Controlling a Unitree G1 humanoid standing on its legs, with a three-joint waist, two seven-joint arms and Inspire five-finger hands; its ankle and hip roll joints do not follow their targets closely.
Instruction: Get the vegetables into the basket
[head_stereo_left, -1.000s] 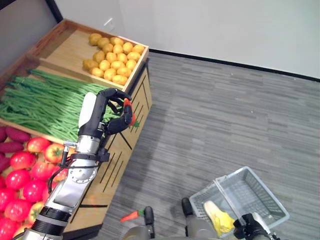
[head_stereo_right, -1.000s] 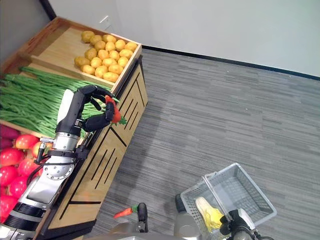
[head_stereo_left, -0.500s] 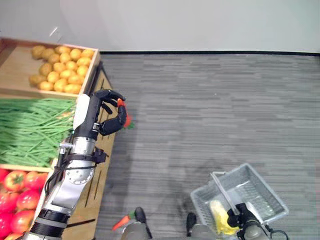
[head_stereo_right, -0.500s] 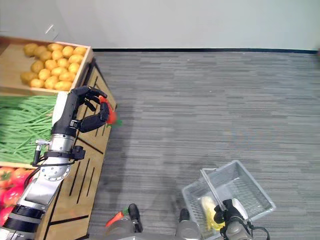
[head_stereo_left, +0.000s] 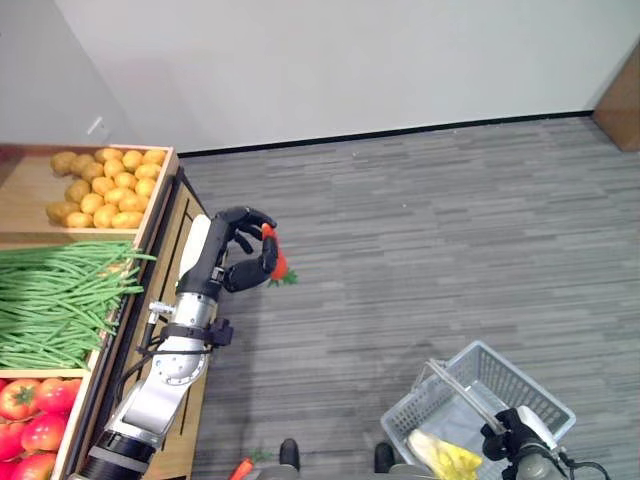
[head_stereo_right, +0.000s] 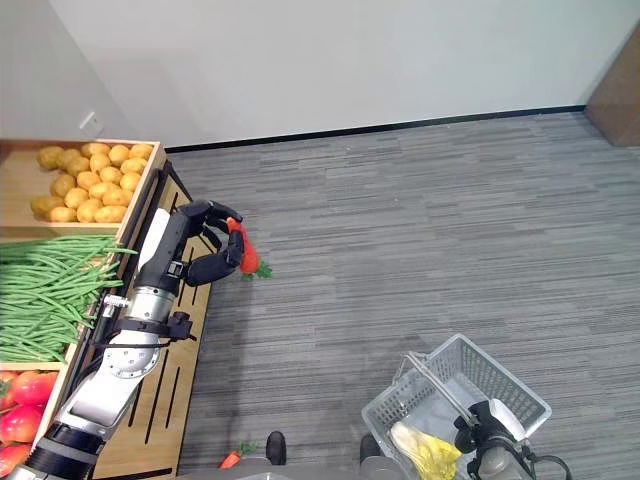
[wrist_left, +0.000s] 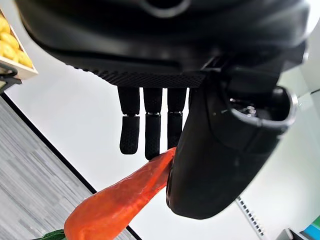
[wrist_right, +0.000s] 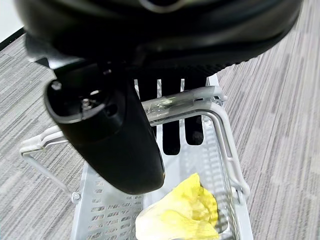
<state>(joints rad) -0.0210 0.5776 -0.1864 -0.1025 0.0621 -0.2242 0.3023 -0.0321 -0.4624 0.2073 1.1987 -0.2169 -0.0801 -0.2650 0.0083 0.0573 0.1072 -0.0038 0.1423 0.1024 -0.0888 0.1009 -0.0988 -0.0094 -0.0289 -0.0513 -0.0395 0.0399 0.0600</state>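
Grey carpet lies beneath my left hand (head_stereo_left: 232, 262), whose thumb and fingers pinch the carrot (head_stereo_left: 276, 260) tip-up beside the produce stand (head_stereo_right: 95, 250), well apart from the basket (head_stereo_right: 510, 395) whose handle my right hand (wrist_right: 125, 125) clasps.

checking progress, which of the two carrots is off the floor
The carrot pinched in the left hand, up beside the stand. The other carrot lies on the floor.

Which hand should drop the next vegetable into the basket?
Left. The left hand already pinches a carrot, while the right hand is curled round the basket handle, carrying it.
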